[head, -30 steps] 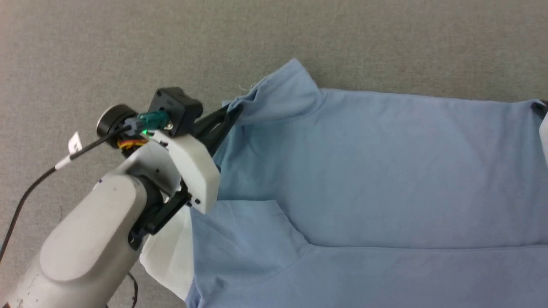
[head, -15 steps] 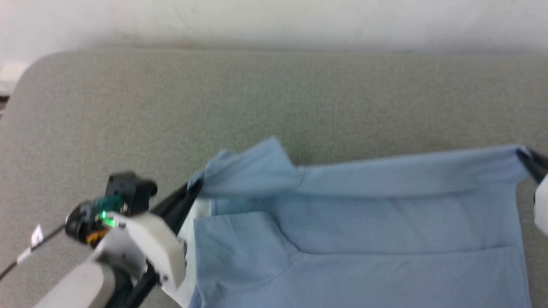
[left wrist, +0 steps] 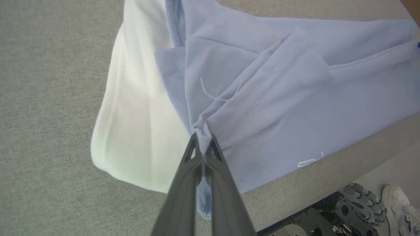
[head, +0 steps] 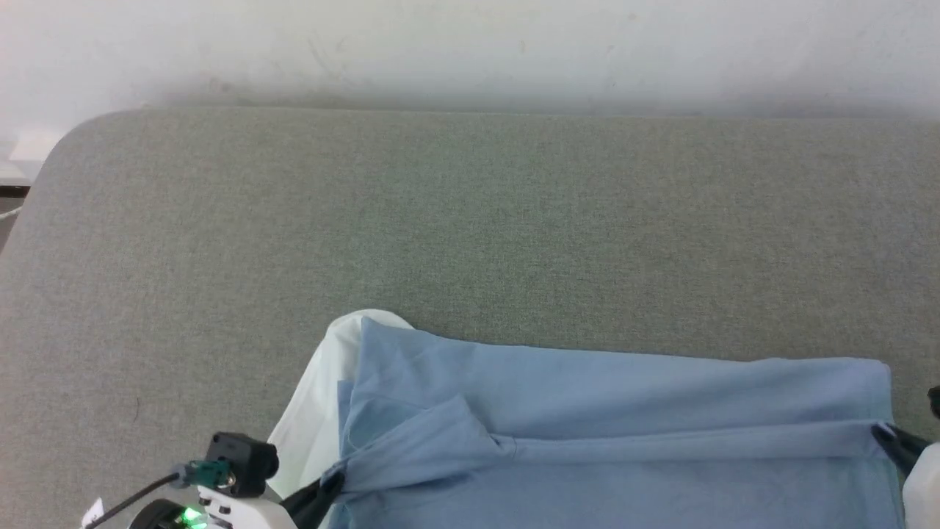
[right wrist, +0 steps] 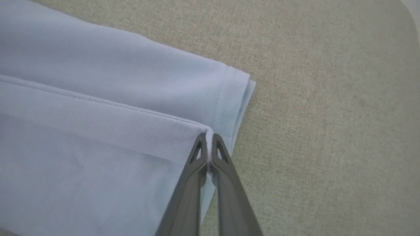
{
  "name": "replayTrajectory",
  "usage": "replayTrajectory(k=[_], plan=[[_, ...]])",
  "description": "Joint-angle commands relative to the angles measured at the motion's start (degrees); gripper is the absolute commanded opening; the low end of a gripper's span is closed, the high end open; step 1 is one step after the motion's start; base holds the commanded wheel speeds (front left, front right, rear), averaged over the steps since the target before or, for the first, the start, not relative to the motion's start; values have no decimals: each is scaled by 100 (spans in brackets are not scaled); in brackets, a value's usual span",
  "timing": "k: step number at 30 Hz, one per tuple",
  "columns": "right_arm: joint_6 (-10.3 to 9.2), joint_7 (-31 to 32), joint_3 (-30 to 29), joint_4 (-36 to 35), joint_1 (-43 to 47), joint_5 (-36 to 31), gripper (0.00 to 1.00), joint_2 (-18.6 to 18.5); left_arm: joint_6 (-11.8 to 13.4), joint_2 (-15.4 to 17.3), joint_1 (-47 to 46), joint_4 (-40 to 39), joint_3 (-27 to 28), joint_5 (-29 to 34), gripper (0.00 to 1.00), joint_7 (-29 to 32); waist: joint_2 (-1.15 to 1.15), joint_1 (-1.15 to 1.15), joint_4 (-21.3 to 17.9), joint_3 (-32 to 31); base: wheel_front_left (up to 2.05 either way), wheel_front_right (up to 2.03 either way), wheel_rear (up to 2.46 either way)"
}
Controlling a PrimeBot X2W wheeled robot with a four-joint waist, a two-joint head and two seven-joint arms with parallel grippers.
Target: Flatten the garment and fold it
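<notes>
The garment [head: 609, 426], a light blue T-shirt with a white part [head: 308, 411] at its left end, lies along the near side of the grey table, its far long edge folded back over itself. My left gripper [head: 332, 481] is shut on a pinch of blue cloth at the left end; the left wrist view shows the left gripper [left wrist: 203, 139] clamping that fold, with a loose white thread near the hem. My right gripper [head: 885, 435] is shut on the fold's right corner, and the right gripper [right wrist: 207, 139] grips it beside the stitched hem [right wrist: 229, 98].
The grey fabric table [head: 470, 220] stretches far beyond the shirt to a pale wall [head: 470, 44]. Its rounded left corner [head: 66, 139] shows. In the left wrist view, the table's near edge, metal gear parts [left wrist: 357, 206] and a white shoe [left wrist: 400, 206] lie below.
Both grippers have drawn the shirt's far edge toward me, laying it over the near part. The head camera has tilted up, bringing the wall into view.
</notes>
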Motion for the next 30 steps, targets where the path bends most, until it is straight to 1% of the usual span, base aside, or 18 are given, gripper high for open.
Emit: replayTrajectory(k=[1, 5, 9, 10, 11, 12, 17, 22, 26, 28, 30], plan=[[-6, 44, -18, -37, 53, -62, 0, 20, -49, -44, -8, 78, -28, 58, 0, -31, 0, 1, 4, 24, 0, 0, 0], [-6, 351, 16, -20, 185, -44, 0, 88, -264, -268, -191, 610, -241, 199, 0, -148, 0, 1, 6, 67, 0, 0, 0], [-6, 476, 196, 31, 101, -199, 0, -40, -450, -469, -370, 1099, -368, 292, 0, -306, 0, 1, -25, 104, 0, 0, 0], [-6, 458, 241, 41, 59, -220, 45, -53, -475, -511, -411, 1197, -380, 321, 20, -363, 0, 1, -31, 106, 0, 0, 0], [-6, 435, 267, 64, 16, -235, 100, -59, -500, -547, -452, 1286, -396, 357, 72, -417, 0, 1, -30, 101, 0, 0, 0], [-6, 428, 291, 73, -18, -255, 100, -58, -520, -582, -483, 1368, -408, 384, 100, -470, 0, 1, -32, 82, 0, 0, 0], [-6, 359, 284, 17, -164, -180, 100, -11, -571, -732, -520, 1647, -326, 364, 100, -841, 0, 1, -63, -157, 0, 0, 0], [-6, 366, -137, -360, -251, 77, 100, 230, -441, -961, -444, 1598, 117, 151, 100, -1600, 0, 1, -98, -469, 0, 0, 0], [-6, 472, -535, -675, -179, 189, 100, 568, -345, -1215, -325, 1550, 403, 70, 100, -2302, 0, 1, -100, -639, 0, 0, 0], [-6, 498, -736, -769, -104, 100, 100, 763, -282, -1367, -263, 1542, 555, 69, 100, -2697, 0, 1, -93, -709, 0, 0, 0], [-6, 532, -945, -813, 6, 15, 100, 1037, -216, -1549, -193, 1526, 767, 84, 100, -2949, 0, 1, -82, -749, 0, 0, 0]])
